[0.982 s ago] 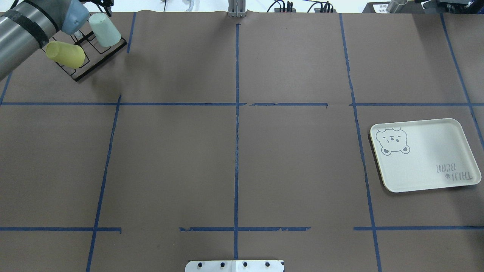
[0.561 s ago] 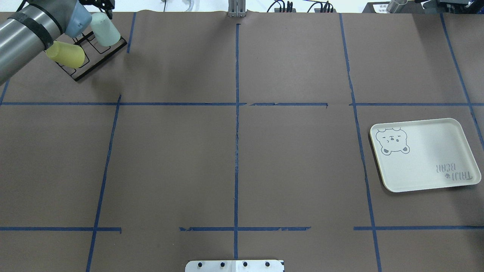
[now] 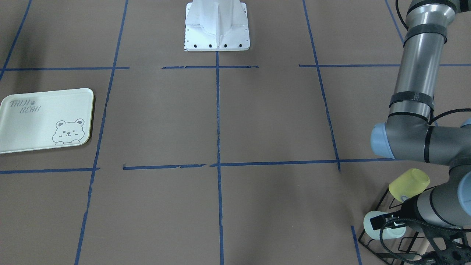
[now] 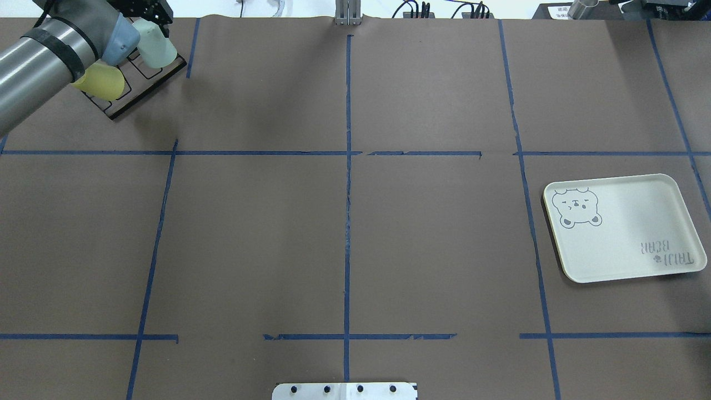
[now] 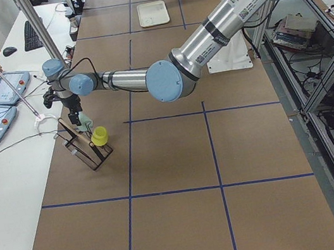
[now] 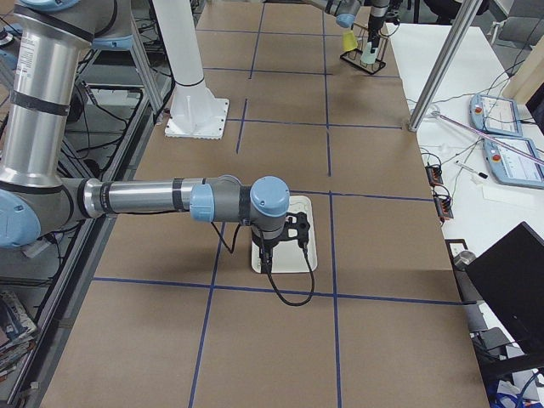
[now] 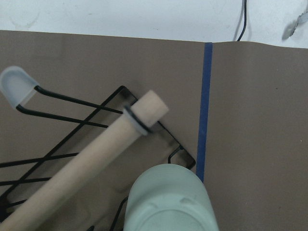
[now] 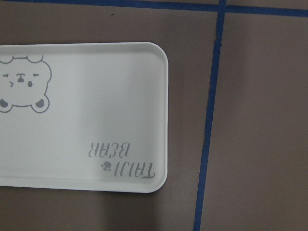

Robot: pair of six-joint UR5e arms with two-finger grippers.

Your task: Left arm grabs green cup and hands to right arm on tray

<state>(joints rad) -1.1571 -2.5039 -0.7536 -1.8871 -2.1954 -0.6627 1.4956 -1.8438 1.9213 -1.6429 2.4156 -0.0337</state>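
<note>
The green cup (image 4: 158, 45) sits upside down on a peg of a black wire rack (image 4: 145, 88) at the table's far left corner, beside a yellow cup (image 4: 104, 83). My left gripper (image 3: 385, 223) is down at the green cup (image 3: 372, 229), and it looks open, with one black finger (image 3: 377, 222) across the cup's side. The left wrist view shows the cup's bottom (image 7: 166, 199) close below, and no fingers. The tray (image 4: 622, 228) lies empty at the right. My right gripper (image 6: 285, 231) hovers over the tray (image 6: 299, 255). I cannot tell if it is open or shut.
A wooden dowel (image 7: 91, 168) runs along the rack next to the green cup. The table's far edge with cables lies just behind the rack. The robot's white base plate (image 4: 344, 391) is at the near middle edge.
My left arm has moved down a little. Its blue joint now covers part of the yellow cup and sits against the green cup. Cups and tray have not moved.
</note>
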